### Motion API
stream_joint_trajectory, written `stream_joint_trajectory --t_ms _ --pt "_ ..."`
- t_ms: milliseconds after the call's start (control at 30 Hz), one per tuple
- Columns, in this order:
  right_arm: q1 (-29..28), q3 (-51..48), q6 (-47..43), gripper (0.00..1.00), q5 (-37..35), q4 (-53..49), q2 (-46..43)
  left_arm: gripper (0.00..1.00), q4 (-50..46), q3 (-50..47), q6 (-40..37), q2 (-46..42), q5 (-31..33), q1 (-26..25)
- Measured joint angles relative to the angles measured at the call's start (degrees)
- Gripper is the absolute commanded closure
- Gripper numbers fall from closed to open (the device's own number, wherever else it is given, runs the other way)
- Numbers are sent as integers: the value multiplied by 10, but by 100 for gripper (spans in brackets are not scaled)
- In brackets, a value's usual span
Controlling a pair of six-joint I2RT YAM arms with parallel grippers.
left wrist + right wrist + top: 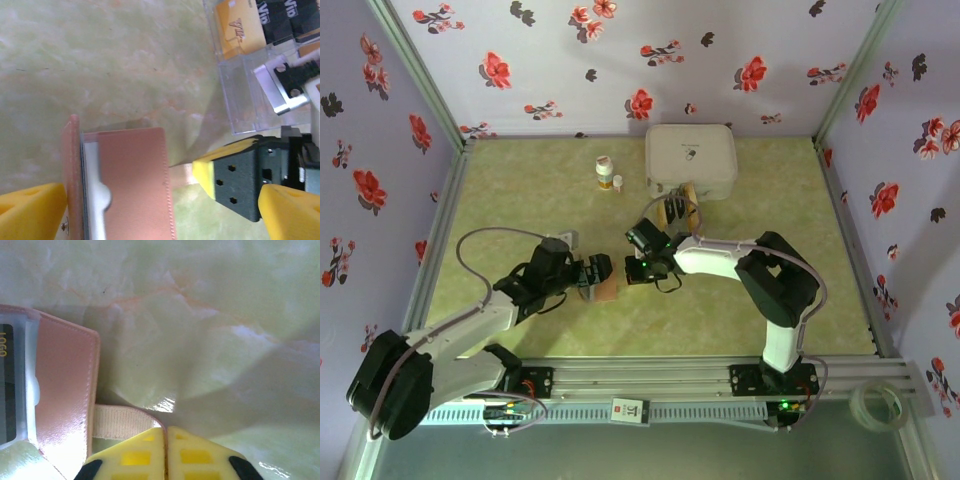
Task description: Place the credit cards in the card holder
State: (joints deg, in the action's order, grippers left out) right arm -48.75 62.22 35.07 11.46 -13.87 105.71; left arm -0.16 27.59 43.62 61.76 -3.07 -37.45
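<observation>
Centre-low on the counter [520, 200], card holder [605, 288] lies open, a black card [7, 385] in its clear pocket, elastic band [120, 420] reaching the right pincer [167, 440], tips clenched together; can't tell if band is pinched. Left pincer [162, 196] released, fingers wide, holder touching one finger. Upper right of left wrist frame, gold and black credit cards [240, 30] in a clear tray [240, 100].

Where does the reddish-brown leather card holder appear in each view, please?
Top external: the reddish-brown leather card holder lies just below and left of centre.
Left wrist: card holder at lower left, reaching the bottom edge.
Right wrist: card holder along the left edge.
Shared landmark: pale green marbled tabletop under it.
</observation>
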Motion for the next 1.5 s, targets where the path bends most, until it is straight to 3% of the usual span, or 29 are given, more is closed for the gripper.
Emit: stream_joint_trajectory --t_ms 267,700,933,1267,1500 --pt "28 0 -1 65 4 -4 -31 2 26 12 20 36 1 -36" --pt "89 -34 -1 60 -10 -37 -177 3 64 33 35 136 26 -81" --pt "94 -82 1 59 -16 -56 -221 3 89 33 46 180 45 -92" --pt "95 -109 16 60 -2 -54 -255 0 62 49 45 177 62 -93" --pt "47 -109 38 72 7 -33 -256 0 -3 97 28 122 70 -60"
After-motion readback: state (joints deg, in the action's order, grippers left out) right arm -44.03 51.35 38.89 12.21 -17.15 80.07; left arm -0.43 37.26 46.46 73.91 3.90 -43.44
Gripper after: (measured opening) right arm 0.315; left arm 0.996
